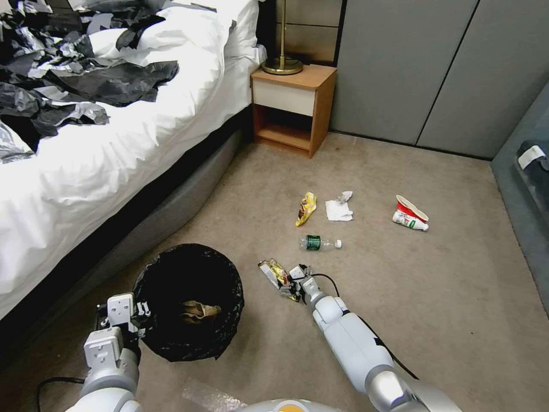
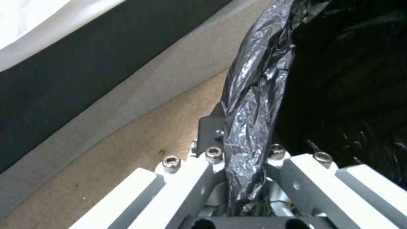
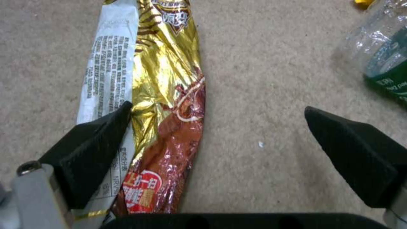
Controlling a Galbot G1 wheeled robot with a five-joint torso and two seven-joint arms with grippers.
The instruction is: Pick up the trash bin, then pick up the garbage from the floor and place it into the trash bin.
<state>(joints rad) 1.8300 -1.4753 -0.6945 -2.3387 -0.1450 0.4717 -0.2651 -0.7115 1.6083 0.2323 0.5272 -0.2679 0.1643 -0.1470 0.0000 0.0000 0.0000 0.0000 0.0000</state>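
My left gripper (image 1: 139, 320) has its jaws clamped on the trash bin (image 1: 189, 303) rim at nine o'clock, one crumpled paper (image 1: 200, 312) already inside. My right gripper (image 3: 216, 140) hangs wide open over a gold snack wrapper (image 3: 169, 105); another yellow wrapper (image 1: 306, 208), tissue (image 1: 338, 208), bottle (image 1: 318, 243) and squashed cup (image 1: 410, 213) remain at twelve to two o'clock. The bag hides the bin's walls.

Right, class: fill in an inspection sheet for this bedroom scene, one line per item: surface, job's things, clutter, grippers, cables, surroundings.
Surface: beige carpet, worn but dry.
Job's things: bin with black liner, crumpled paper inside; gold wrapper, bottle, yellow wrapper, tissue and squashed cup on the floor.
Clutter: black plastic sheets on the bed.
Grippers: left gripper shut on the bin's rim; right gripper open over the gold wrapper.
Cables: black cable along the right arm.
Surroundings: bed, nightstand, lamp.
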